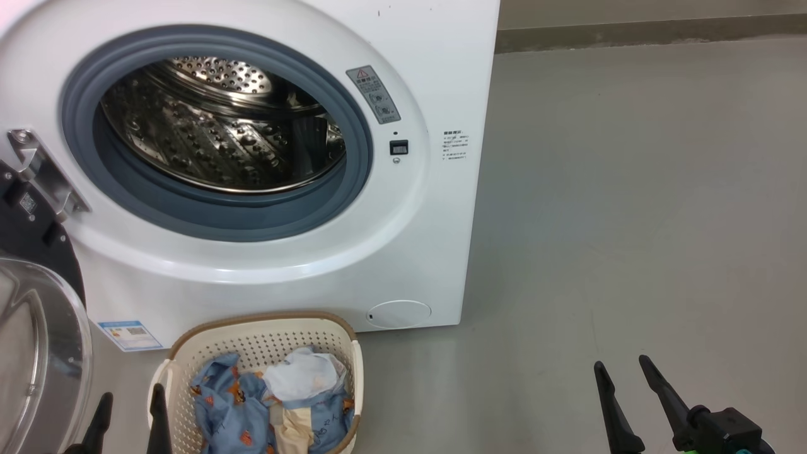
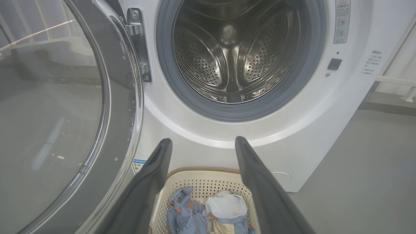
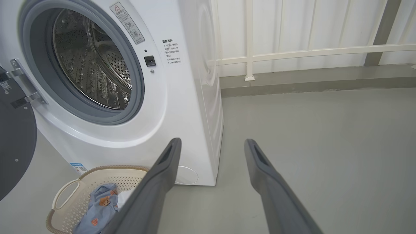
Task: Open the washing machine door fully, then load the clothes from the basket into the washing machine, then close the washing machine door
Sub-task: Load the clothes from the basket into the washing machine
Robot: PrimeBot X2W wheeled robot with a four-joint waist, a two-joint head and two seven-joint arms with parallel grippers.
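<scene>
The white washing machine [image 1: 435, 75] stands with its steel drum [image 1: 220, 126] bare. Its door [image 1: 38, 340] hangs swung out to the left on a metal hinge [image 1: 41, 173]. In the left wrist view the door [image 2: 58, 110] covers the left side and the drum [image 2: 234, 52] is straight ahead. Below the opening on the floor sits the cream basket [image 1: 208, 353] holding the clothes [image 1: 271, 403], blue printed and pale pieces. My left gripper [image 1: 129, 407] is open, low, just left of the basket. My right gripper [image 1: 624, 372] is open over bare floor, well right of it.
Grey floor [image 1: 630, 221] stretches right of the machine. A white railing [image 3: 292, 53] and a low kerb run along the back wall. A round white flap [image 1: 398, 313] and a blue label [image 1: 129, 335] sit low on the machine's front.
</scene>
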